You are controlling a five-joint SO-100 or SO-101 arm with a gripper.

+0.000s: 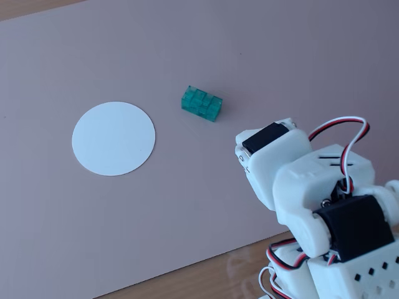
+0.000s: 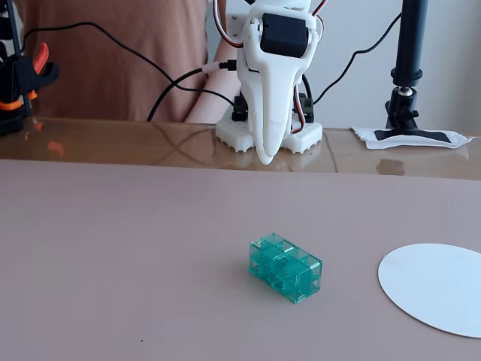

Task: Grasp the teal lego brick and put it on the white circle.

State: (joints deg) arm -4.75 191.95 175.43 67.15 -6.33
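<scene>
Teal lego brick (image 1: 201, 103) on the pinkish tabletop (image 1: 206, 205), near the white circle (image 1: 113, 138), apart from it. Front fixed view: gripper (image 2: 267, 154) above tabletop beyond the brick, jaws closed, empty. Other fixed view shows only the arm's back; fingertips hidden.

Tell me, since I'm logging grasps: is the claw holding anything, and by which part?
Nothing is held. The claw hangs empty above the mat, apart from the translucent teal studded plastic brick, which rests on the mat.
</scene>
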